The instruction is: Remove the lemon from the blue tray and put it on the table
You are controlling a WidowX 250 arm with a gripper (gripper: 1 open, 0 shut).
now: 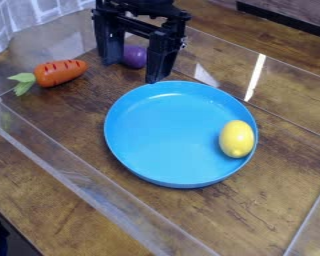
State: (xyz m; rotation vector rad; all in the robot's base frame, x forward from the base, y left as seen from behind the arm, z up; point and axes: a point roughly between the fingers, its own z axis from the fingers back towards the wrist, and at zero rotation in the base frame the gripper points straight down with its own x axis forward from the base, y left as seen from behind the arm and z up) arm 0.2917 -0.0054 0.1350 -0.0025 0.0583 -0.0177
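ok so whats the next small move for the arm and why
Probably swing the gripper toward the lemon and hold above it. The lemon lies inside the blue tray near its right rim, while the open, empty gripper stands behind the tray's far edge, beside the eggplant, well off from the lemon.

Small yellow lemon (236, 138) lying inside blue tray (149, 135) by right rim, round tray flat on wood table (69, 190) w/ clear sheet

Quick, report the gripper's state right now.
Gripper: open, holding nothing; it hangs behind the blue tray, well apart from the lemon.
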